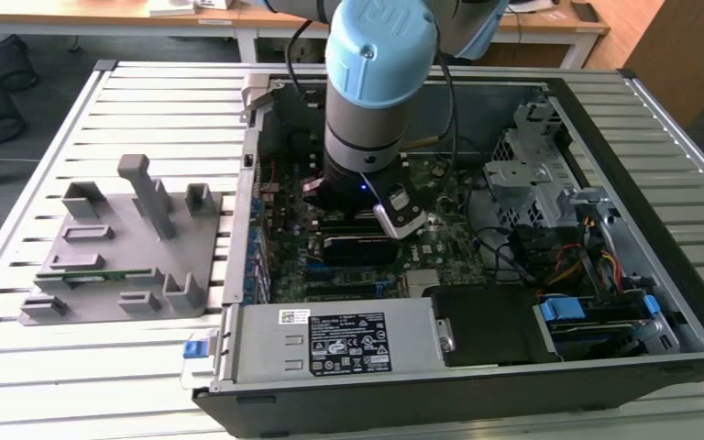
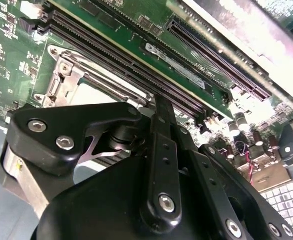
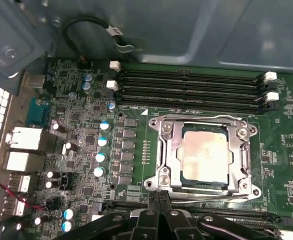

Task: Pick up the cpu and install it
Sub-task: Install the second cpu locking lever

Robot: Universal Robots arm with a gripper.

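Inside socket frame (image 3: 204, 155), cpu (image 3: 206, 155) seated

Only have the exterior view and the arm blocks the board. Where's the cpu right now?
Observer: In the first wrist view the cpu lies flat in the motherboard socket, ringed by the metal socket frame.
Operator: Gripper holding anything?
Observer: No. The gripper is shut with nothing between its fingertips. It sits beside the frame's edge, not over the cpu.
Operator: Touching the frame?
Observer: I cannot tell. The tips end right at the frame, and no gap or contact is clear.
Operator: Anything in the memory slots?
Observer: The four memory slots on the frame's other side look empty.
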